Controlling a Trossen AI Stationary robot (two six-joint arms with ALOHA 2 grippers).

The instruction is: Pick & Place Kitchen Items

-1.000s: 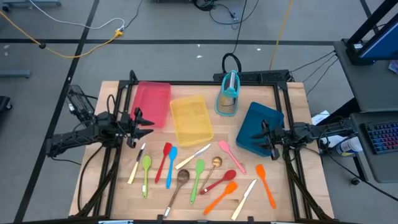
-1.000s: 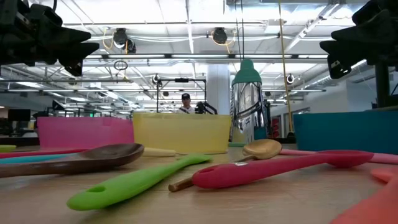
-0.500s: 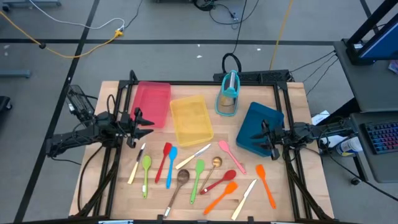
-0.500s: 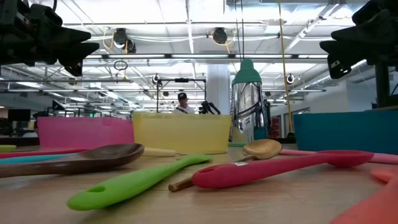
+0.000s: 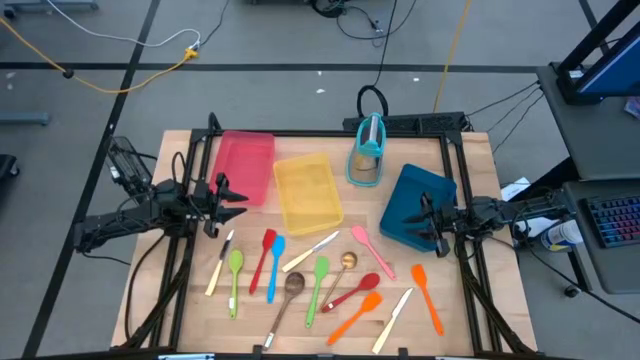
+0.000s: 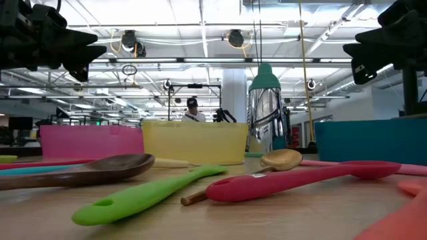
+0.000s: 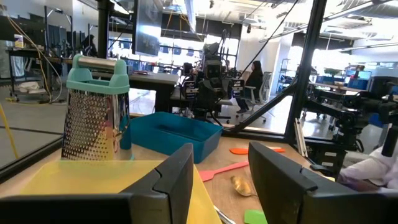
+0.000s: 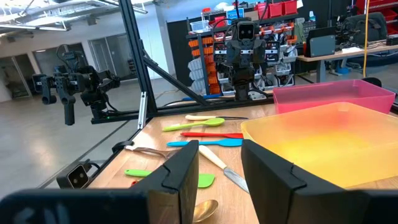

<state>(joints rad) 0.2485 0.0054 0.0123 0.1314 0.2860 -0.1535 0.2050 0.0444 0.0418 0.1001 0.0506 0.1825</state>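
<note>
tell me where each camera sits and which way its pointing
High view: overhead, facing down at a slant on the table; both arms show, left gripper and right gripper hovering with nothing held.
Low view: table height, looking level past the green spatula into the room; both grippers overhead.
Left wrist view: faces the grater and blue tray; own jaws apart.
Right wrist view: faces the yellow tray; own jaws apart.
Shared: both wrist views see the yellow tray; each shows the opposite arm.

Bare table edges point(image 5: 470, 330) — utensils point(image 5: 320, 275) mid-table
</note>
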